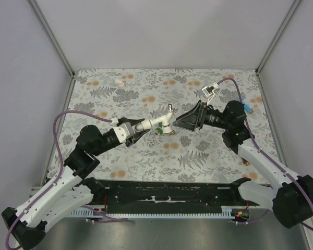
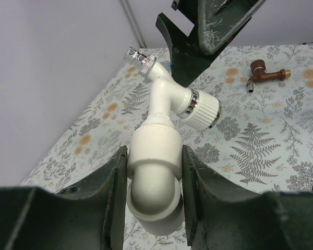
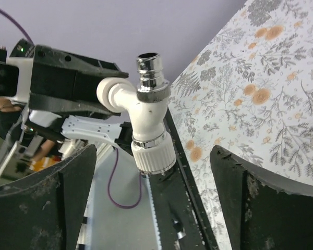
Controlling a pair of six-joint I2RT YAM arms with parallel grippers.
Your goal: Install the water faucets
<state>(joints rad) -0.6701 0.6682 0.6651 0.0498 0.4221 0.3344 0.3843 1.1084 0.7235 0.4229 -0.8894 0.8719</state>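
the white plastic water faucet with a chromed spout tip and a ribbed white knob (image 2: 169, 99) is joined at its base to a stubby white plastic elbow fitting (image 2: 152, 179). the pair hangs in the air above the middle of the floral-patterned tabletop (image 1: 208, 156), not touching it. the left gripper (image 2: 154, 156) has its jaws clamped on the elbow's round body, not on the faucet. that grip looks chosen to keep the fitting from spinning while the faucet stays free to be turned. the faucet reaches out to the right, toward the right gripper (image 3: 152, 156). its jaws stand wide, framing the ribbed knob in the right wrist view and touching nothing. i judge they are lined up to close on the faucet and twist it home. how far the thread is in cannot be told. a reddish-brown plastic faucet with a brass-coloured threaded end (image 2: 266, 74) lies on the tabletop, well apart, probably waiting its turn.
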